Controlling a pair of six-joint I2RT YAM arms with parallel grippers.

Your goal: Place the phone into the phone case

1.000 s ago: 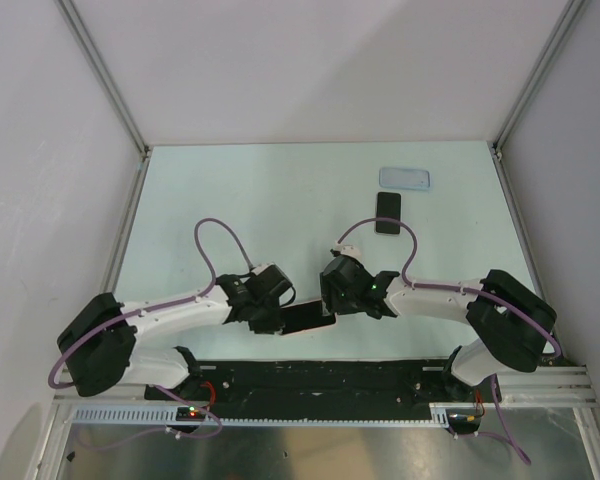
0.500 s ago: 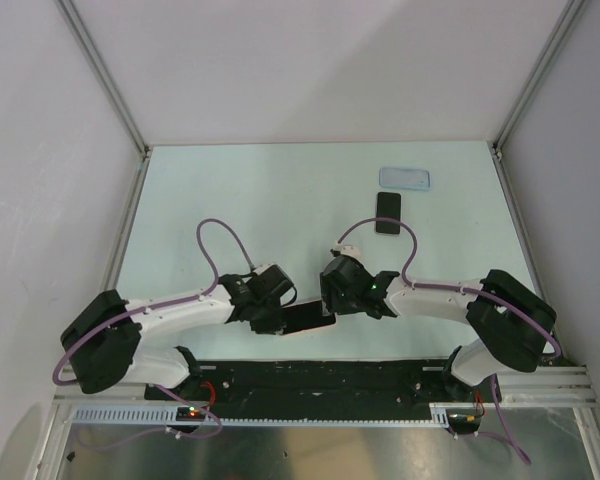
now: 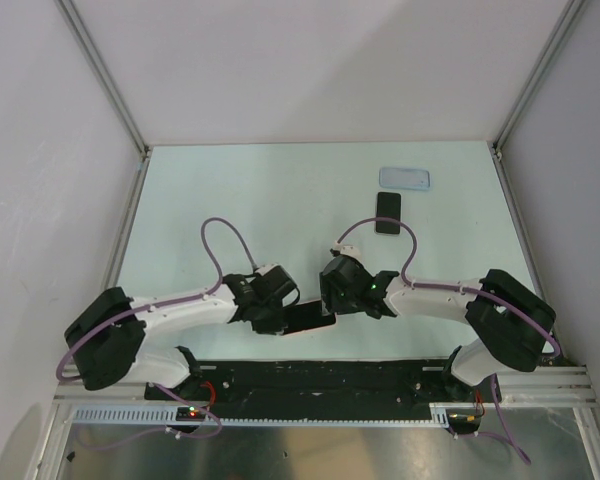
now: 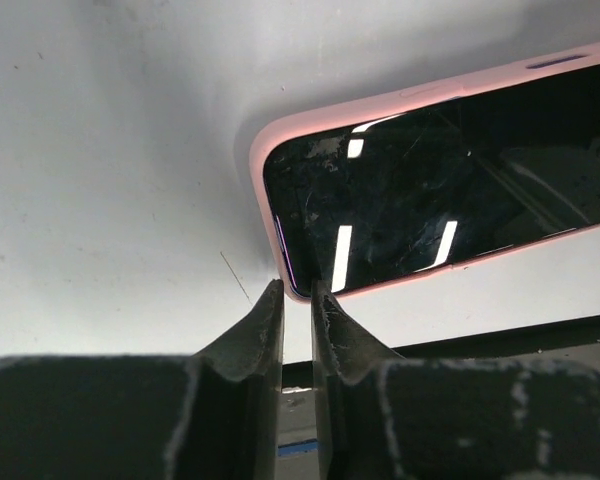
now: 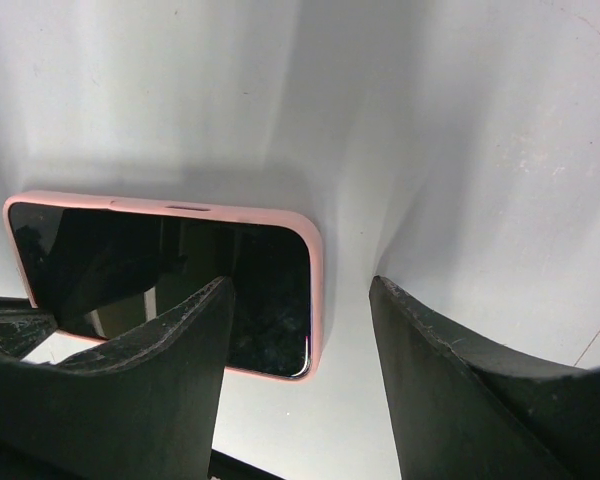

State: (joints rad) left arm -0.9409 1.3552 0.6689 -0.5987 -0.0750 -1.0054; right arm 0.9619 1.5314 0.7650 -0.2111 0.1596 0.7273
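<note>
The black phone (image 3: 387, 212) lies flat at the far right of the table, just in front of the light-blue phone case (image 3: 405, 179); neither shows in the wrist views. Both grippers are low at the near edge, far from them. My left gripper (image 3: 280, 318) (image 4: 297, 290) has its jaws drawn to a thin slit with nothing in it, tips at the corner of a pink-rimmed slab (image 4: 440, 190). My right gripper (image 3: 332, 300) (image 5: 300, 285) stands wide open over the slab's (image 5: 160, 270) other end, one finger above its dark face.
The pink-rimmed slab (image 3: 310, 318) lies flat between the two grippers, near the black base rail (image 3: 310, 375). Metal frame posts (image 3: 105, 75) and white walls close in the table on three sides. Purple cables (image 3: 220, 245) loop over both arms.
The left gripper's jaws have narrowed and its arm has crept slightly right toward the pink-rimmed slab. The right arm, phone and case have not moved.
</note>
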